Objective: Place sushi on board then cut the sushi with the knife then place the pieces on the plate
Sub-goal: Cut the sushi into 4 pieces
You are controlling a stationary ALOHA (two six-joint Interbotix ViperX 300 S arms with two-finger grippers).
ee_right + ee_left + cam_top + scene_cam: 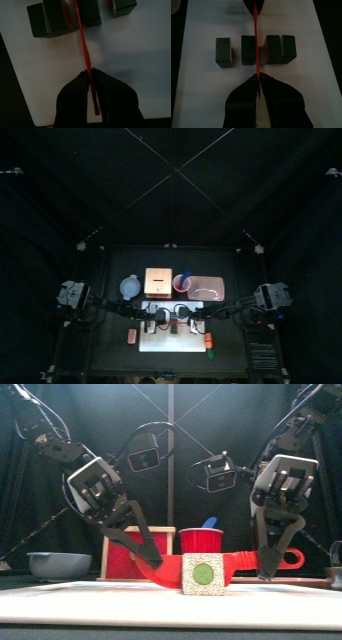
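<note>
On the white board (80,598) lies the sushi roll (271,49) of dark green blocks; one block (224,51) sits a little apart from the others. In the front view the nearest block (203,574) shows its white end face. A red knife (227,564) lies level across the roll, its blade (255,30) running down beside the gap between two middle blocks. My left gripper (256,77) is shut on the blade's tip end, also seen in the front view (150,564). My right gripper (90,74) is shut on the handle end (274,569).
Behind the board stand a blue-grey bowl (60,564), the wooden box with its red drawer front (134,549), and a red cup (207,541) holding a blue knife (209,522). The pink tray (210,286) lies at the back right. Small orange toys (132,335) flank the board.
</note>
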